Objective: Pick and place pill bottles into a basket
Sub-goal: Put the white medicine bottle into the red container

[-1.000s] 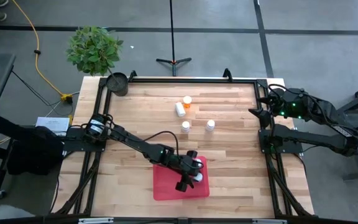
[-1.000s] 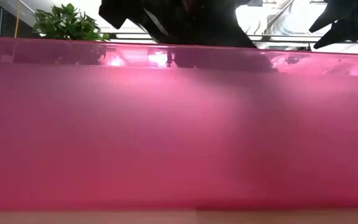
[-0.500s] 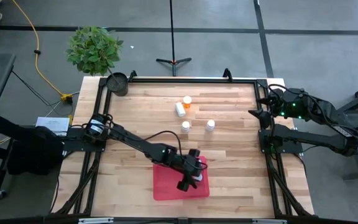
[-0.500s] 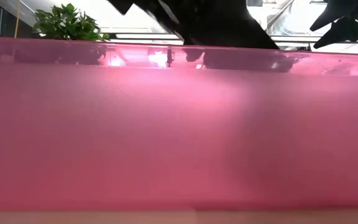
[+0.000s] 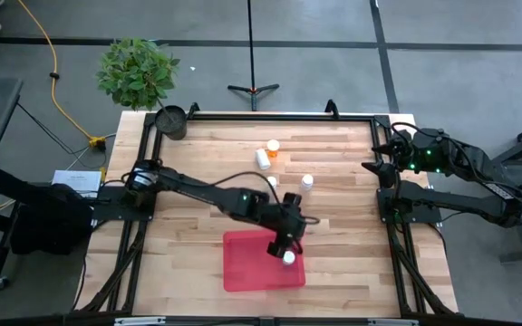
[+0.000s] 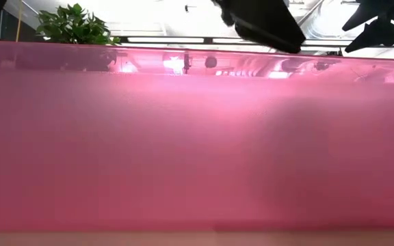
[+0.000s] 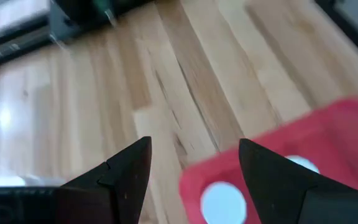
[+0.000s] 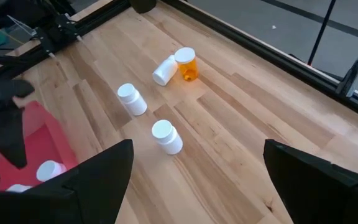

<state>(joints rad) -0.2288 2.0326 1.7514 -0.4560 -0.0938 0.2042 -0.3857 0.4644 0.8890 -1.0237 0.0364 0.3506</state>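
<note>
The red basket lies near the table's front edge, and its wall fills the low view. Two white pill bottles sit inside it; one shows in the high view. My left gripper hangs open above the basket's far right corner, holding nothing. On the wood farther back are an orange bottle, a white one lying against it, and two more white ones. My right gripper waits open at the table's right edge.
A small black pot stands at the table's far left corner, with a green plant growing in it. A black frame runs around the table. Bare wood lies between the basket and the loose bottles.
My left gripper has risen from the basket and drawn toward the table's far edge and slightly right. In the low view its dark bulk has climbed almost out of the top. The white bottles stay in the basket.
</note>
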